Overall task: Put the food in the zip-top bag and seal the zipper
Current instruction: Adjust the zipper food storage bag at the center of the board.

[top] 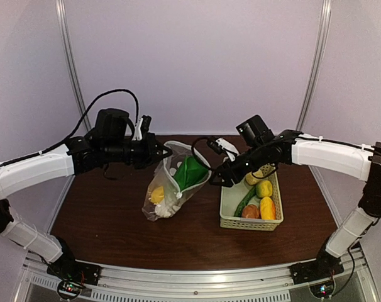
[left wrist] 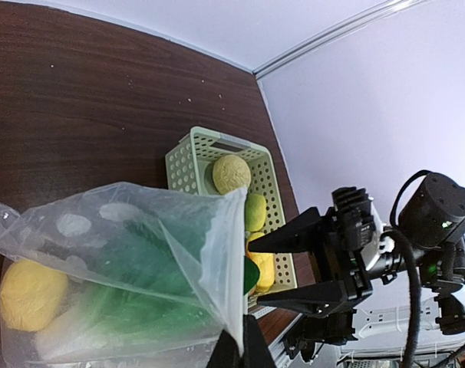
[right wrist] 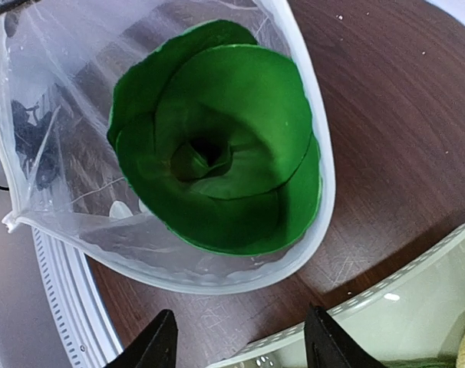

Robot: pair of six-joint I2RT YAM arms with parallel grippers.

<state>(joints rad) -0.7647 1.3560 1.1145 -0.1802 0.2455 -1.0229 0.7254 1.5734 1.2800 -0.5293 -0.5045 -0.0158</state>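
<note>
The left hand (top: 161, 152), at centre left of the top view, is clenching the upper rim of the zip-top bag (top: 170, 196) and lifting its mouth off the desk (top: 96, 214). The right hand (top: 218, 178), just right of that mouth, is standing released and empty. Its fingers (right wrist: 327, 339) are showing spread at the bottom edge of the right wrist view. The green leafy vegetable (top: 189, 172) is filling the mouth, a yellow piece (top: 157, 194) is lying deeper in the bag, and the zipper (right wrist: 325, 182) is gaping unsealed. A lemon (top: 264, 188), the cucumber (top: 244, 202), a brown piece (top: 250, 211) and an orange-yellow piece (top: 267, 207) are waiting in the basket (top: 250, 224) at lower right. The step appears to be loading. It is probably done best by backing the released hand off without snagging the film, while the clenched hand is holding the mouth high and wide. The basket wall is lying just beside the spread fingers, so room there is tight. Bare desk is lying toward the lower left.
</note>
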